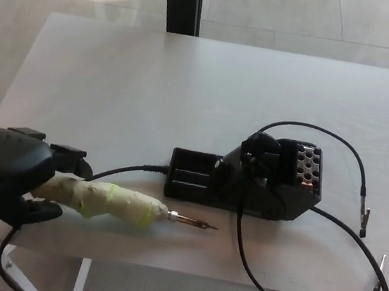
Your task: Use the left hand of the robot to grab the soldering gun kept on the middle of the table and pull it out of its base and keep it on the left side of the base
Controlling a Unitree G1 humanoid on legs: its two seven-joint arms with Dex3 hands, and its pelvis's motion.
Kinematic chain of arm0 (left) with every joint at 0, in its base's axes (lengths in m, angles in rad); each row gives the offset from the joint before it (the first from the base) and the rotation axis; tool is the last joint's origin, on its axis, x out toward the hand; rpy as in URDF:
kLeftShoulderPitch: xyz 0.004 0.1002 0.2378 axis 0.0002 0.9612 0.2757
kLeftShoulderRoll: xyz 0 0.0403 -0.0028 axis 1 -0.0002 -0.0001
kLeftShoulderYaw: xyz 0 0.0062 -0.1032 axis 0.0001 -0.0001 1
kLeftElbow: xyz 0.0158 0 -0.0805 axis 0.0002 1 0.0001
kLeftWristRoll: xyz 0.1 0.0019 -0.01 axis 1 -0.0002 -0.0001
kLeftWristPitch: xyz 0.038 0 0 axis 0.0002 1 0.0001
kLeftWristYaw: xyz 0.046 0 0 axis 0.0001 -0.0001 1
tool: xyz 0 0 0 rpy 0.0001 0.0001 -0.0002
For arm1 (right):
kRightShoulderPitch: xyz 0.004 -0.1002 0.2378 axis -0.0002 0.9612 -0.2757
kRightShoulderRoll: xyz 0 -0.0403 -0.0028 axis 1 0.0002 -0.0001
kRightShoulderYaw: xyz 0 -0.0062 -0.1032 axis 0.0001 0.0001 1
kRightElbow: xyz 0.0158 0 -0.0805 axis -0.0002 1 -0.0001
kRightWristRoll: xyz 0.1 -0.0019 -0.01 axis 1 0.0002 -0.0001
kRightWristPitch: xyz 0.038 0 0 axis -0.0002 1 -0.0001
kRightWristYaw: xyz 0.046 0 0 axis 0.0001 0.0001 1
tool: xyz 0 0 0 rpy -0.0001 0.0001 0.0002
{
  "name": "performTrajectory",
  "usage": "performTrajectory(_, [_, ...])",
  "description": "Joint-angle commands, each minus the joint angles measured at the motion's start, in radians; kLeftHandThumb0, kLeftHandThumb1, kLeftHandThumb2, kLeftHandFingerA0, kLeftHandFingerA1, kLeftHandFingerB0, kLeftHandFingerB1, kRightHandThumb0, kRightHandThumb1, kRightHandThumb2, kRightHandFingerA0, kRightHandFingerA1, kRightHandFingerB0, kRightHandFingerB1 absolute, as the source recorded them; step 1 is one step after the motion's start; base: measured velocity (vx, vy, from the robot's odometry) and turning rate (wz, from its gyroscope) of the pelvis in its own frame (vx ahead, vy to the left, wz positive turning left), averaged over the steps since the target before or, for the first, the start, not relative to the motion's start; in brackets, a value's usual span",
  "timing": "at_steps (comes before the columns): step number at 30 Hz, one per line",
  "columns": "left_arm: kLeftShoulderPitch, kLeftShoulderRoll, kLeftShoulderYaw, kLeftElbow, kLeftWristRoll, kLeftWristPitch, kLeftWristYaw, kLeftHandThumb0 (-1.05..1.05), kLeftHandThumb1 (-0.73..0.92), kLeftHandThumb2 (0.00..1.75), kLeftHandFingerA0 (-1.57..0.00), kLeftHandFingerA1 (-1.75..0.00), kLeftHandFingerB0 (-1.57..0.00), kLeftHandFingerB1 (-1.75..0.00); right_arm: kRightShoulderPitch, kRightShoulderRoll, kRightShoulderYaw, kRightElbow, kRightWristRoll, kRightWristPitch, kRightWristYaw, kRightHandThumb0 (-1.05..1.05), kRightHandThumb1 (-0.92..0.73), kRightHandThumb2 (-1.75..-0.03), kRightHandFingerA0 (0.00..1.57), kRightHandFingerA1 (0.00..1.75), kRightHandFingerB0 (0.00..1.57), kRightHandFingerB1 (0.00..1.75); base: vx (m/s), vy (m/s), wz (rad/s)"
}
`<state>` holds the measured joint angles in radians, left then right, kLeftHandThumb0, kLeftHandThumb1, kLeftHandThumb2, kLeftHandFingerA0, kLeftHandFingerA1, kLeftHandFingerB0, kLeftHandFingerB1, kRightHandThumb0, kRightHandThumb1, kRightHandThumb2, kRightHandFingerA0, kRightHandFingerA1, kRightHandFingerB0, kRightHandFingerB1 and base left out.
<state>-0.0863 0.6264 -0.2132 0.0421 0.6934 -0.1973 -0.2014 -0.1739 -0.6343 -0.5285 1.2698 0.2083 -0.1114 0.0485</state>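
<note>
The soldering gun (113, 203), its handle wrapped in pale tape with a green band, lies flat on the table (151, 90) left of the black base (275, 184). Its metal tip (195, 223) points right toward the base, a short gap away. My left hand (13, 176) is at the handle's rear end near the table's front left corner. Its fingers (68, 158) and thumb (39, 209) are spread above and below the handle and do not press on it. A black cord (131, 170) runs from behind the hand to the base. My right hand does not show.
A black cable (337, 138) loops from the base over the right of the table and past the front edge, with clip leads (365, 212) at the far right. The table's front edge runs just below the gun. A dark post (184, 2) stands behind the table.
</note>
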Motion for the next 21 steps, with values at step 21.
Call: performTrajectory(21, [0.027,-0.175,0.723,-0.315,-0.740,0.610,-0.281,-0.51,0.76,0.71,-0.04,-0.21,-0.07,-0.27,0.050,-0.026,-0.008,-0.016,0.013,-0.040,0.035,-1.04,-0.86,-0.86,1.45,1.05,0.03,1.55,0.00,0.000,0.00])
